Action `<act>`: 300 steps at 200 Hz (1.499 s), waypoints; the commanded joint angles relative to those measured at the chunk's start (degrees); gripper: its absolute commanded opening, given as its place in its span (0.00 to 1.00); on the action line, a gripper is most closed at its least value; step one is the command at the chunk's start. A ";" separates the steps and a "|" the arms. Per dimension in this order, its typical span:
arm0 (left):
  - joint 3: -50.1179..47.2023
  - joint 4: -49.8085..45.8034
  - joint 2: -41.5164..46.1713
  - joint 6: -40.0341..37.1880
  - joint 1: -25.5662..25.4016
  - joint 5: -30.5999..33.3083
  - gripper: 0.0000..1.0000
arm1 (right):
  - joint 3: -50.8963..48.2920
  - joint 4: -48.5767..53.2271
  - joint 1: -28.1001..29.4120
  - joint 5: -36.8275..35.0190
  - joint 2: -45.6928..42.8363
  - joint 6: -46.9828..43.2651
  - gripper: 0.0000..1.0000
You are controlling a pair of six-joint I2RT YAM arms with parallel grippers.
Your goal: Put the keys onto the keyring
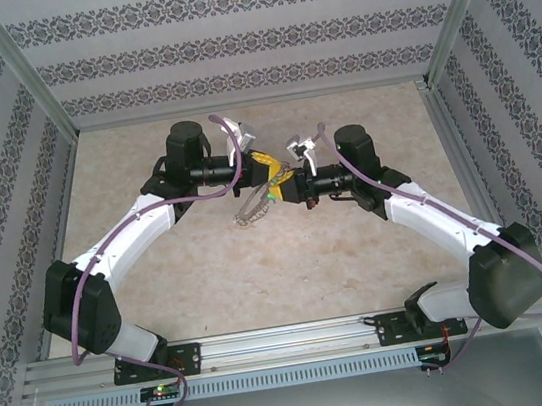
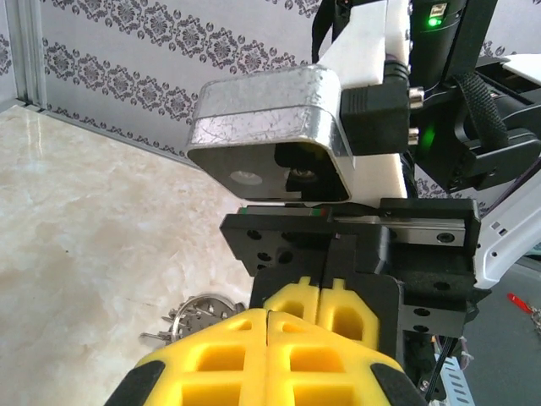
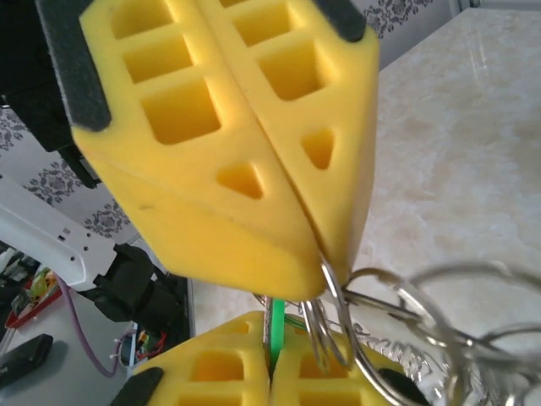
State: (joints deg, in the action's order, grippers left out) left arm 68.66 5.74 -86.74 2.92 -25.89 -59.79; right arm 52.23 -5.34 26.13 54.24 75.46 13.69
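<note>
Yellow foam marked both tools in the view from above, where the left tool [image 1: 269, 171] and the right tool [image 1: 287, 187] met tip to tip over the middle of the pale marbled surface [image 1: 261, 275]. The keyring [image 1: 250, 209] hung below their meeting point as a loose silvery loop. Bare surface lay all round them, and the patterned walls [image 1: 226, 27] and metal frame rails [image 1: 27, 76] stood well apart from both arms.

From the left wrist, we saw the left tool [image 2: 268, 315] with its fingers pressed flat together. The right tool [image 2: 324, 289] faced it just beyond, its fingers likewise together. Part of the keyring [image 2: 199, 311] showed low to the left, over the surface [image 2: 84, 211]; whether it touched we could not tell. The wall [image 2: 127, 76] met the surface far behind.

From the right wrist, the left tool [image 3: 325, 254] came down from above, closed tight on a wire of the keyring [image 3: 319, 326] at its very tip. The right tool [image 3: 272, 345] sat directly beneath, nipped on the green key [image 3: 276, 317], which stood upright between its pads, just beside the ring's wires. Open surface [image 3: 473, 127] spread to the right.
</note>
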 commanded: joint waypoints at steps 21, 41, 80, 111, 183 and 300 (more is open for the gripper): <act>0.25 5.16 1.92 0.42 -0.86 0.38 0.00 | -1.44 4.56 -2.86 1.49 -4.72 -2.53 0.42; 0.24 5.25 1.85 0.46 -0.83 0.33 0.00 | -2.70 4.46 -6.10 2.67 -8.83 -1.27 0.42; -0.45 6.50 1.97 1.04 -0.96 0.03 0.00 | -3.40 0.63 -10.35 2.57 -13.51 2.39 0.40; -0.45 6.37 2.22 0.80 -0.95 -0.11 0.00 | -1.84 -2.28 -10.88 2.39 -11.40 3.76 0.36; -0.72 6.31 2.80 0.95 -1.08 -0.50 0.00 | 0.72 -9.84 -9.87 6.38 -5.81 6.65 0.33; -0.62 6.51 2.72 1.13 -1.42 -0.28 0.00 | 1.82 -10.83 -7.10 6.59 -2.61 6.51 0.24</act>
State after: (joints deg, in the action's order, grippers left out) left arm 68.07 8.62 -86.13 3.53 -26.68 -59.31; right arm 52.53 -13.82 18.28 59.46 72.55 20.27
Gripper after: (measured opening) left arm 0.045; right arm 0.242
